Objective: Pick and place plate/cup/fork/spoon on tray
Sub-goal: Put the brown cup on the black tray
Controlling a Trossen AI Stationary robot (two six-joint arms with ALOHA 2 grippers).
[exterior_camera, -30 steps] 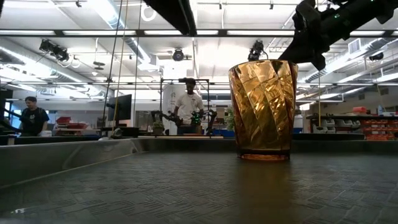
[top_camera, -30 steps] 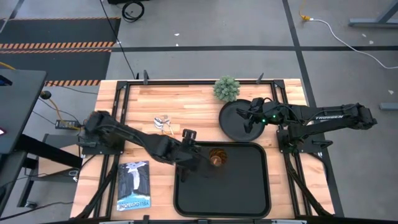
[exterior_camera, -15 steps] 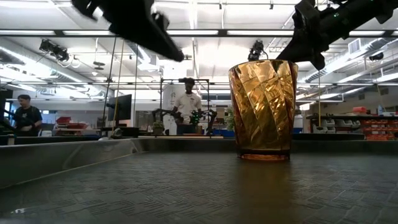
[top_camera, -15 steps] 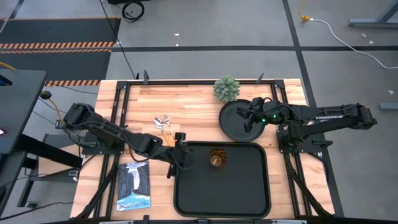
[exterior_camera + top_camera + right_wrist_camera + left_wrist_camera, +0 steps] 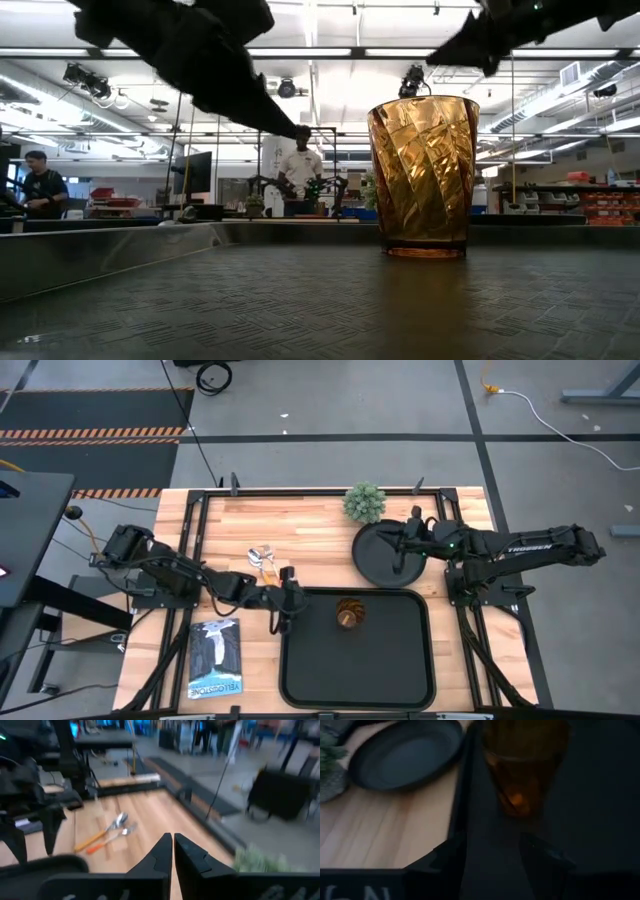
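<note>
The amber cup (image 5: pixel 349 612) stands upright on the black tray (image 5: pixel 400 670), near its far rim. My left gripper (image 5: pixel 283 616) hovers open over the tray's left rim, pointing at the cup (image 5: pixel 525 770) from a short way off. The round black plate (image 5: pixel 378 565) lies on the wood just beyond the tray's far right corner. My right gripper (image 5: pixel 403 543) hangs shut above the plate. The spoon (image 5: pixel 107 831) and the fork (image 5: pixel 112 839) lie side by side on the wood beyond the tray's far left corner, orange handles toward my left arm.
A small green plant (image 5: pixel 364 502) stands at the table's far edge, close to the plate. A book (image 5: pixel 215 657) lies on the wood left of the tray. People stand in the room beyond the table (image 5: pixel 303 165).
My left gripper has sunk and turned, and has stayed open. The cup has kept its place. My right gripper has rolled and risen a little over the plate.
</note>
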